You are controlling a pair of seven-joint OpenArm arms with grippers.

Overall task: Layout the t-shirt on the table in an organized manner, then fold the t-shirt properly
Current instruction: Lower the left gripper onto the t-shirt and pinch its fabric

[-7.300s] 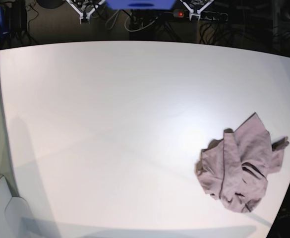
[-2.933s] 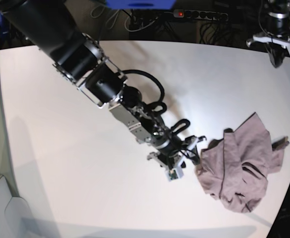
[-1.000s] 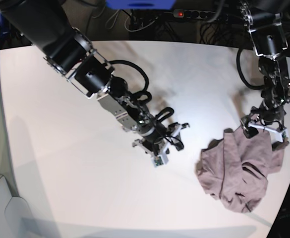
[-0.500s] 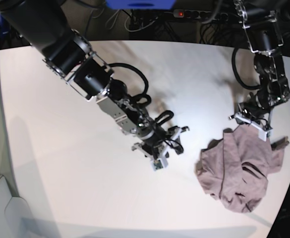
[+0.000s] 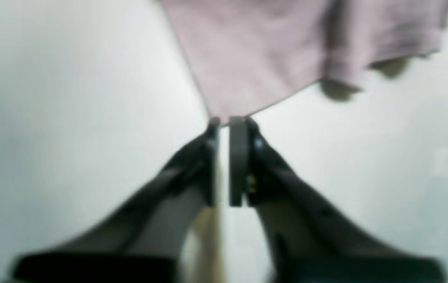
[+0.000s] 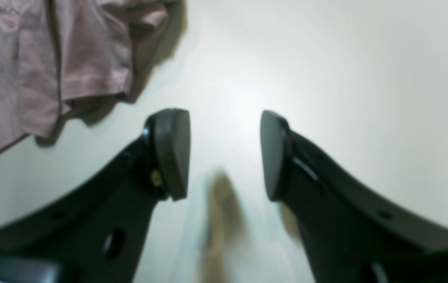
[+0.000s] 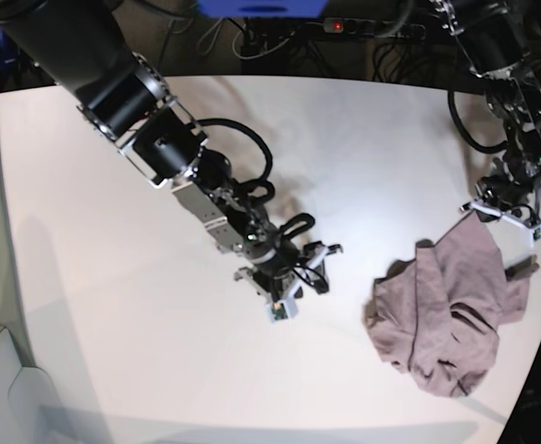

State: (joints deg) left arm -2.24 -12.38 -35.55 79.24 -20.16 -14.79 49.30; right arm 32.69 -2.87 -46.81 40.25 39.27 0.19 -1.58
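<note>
Left wrist: left claw [image 5: 224,122] is hovering above a corner of the t-shirt [image 5: 271,51], its jaws nearly together.
Right wrist: right claw [image 6: 224,153] is hanging with jaws apart over bare worktop [image 6: 345,70].
Base: t-shirt is lying crumpled near the worktop's right edge.

Left end effector [image 5: 224,122] in lower centre of frame, 2 dark fingers [image 5: 239,157] nearly together, narrow slit between them. Fingertips above pointed corner of t-shirt [image 5: 255,51]; no fabric pinched between them; view blurred. Mauve cloth spreads upward from that corner, widening to top edge. Fold runs down right part of cloth; dark shadows under its lower right hem. White surface [image 5: 58,118] on both sides, bare. Pale yellowish streak below fingers, too blurred to identify.
</note>
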